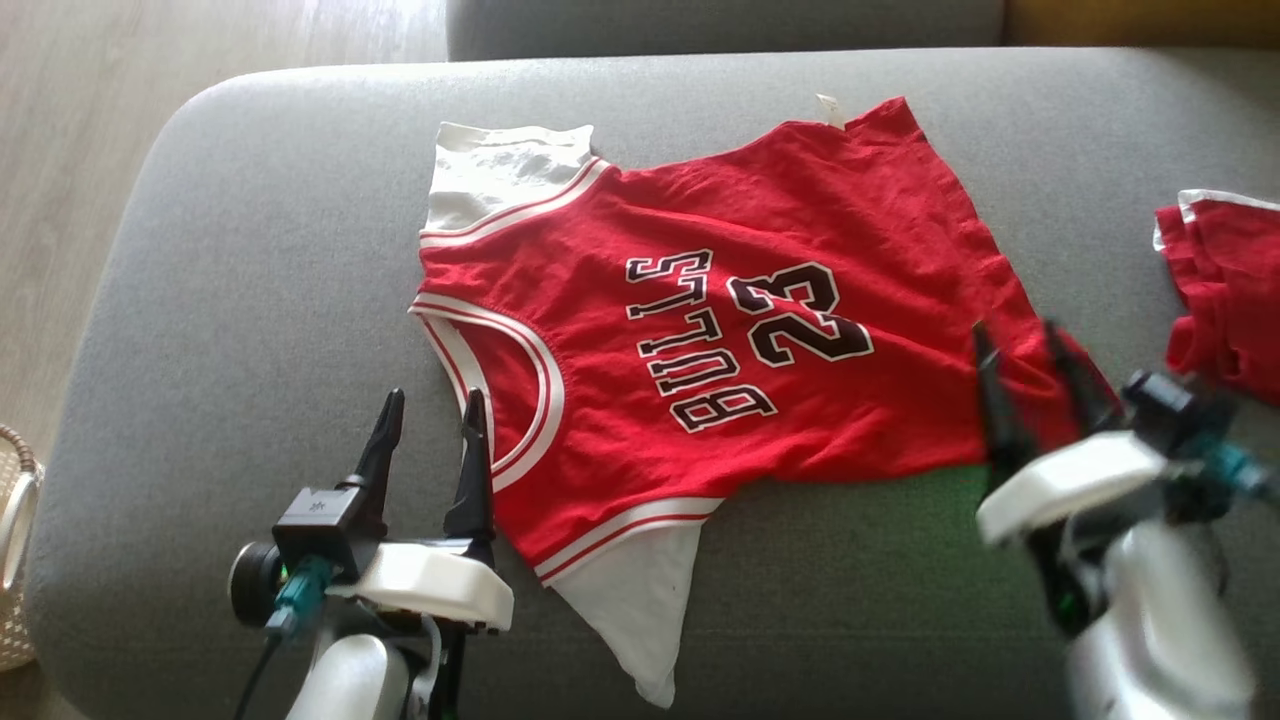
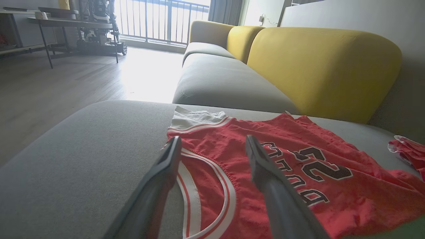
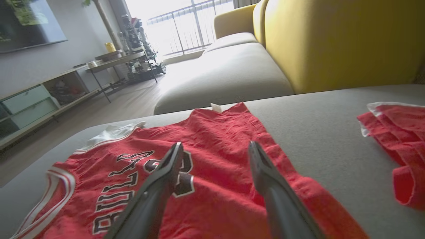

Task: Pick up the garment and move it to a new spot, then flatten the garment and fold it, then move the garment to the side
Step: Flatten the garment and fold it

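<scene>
- The red jersey (image 1: 720, 340) lies face up across the middle of the grey seat cushion (image 1: 250, 250). Its collar points to the left of the head view and its hem to the right. It is opened out rather than bunched, which reads as the flattening stage, with no fold made yet.
- The left end effector (image 1: 435, 398) sits at the lower left of the head view with its fingers spread and nothing between them. It hovers at the striped neckline edge, probably placed to take hold of the collar end.
- The right end effector (image 1: 1015, 335) sits at the lower right, also spread and empty. Its fingers stand over the lower hem corner, which looks slightly rumpled, so one end effector covers each end of the jersey.
- One white sleeve (image 1: 640, 600) trails toward the bottom edge, and the other white sleeve (image 1: 500, 170) lies at the upper left. Both jut out and would likely need tucking in for a neat fold.
- A second red garment (image 1: 1225, 290) lies crumpled at the right edge. It is apart from the jersey but near the right arm's path, and it crowds the room on that side.
- A woven basket (image 1: 15, 560) peeks in at the far left edge, down beside the cushion.
- Yellow backrests (image 2: 322, 66) rise behind the cushion in the left wrist view, well clear of the work.
</scene>
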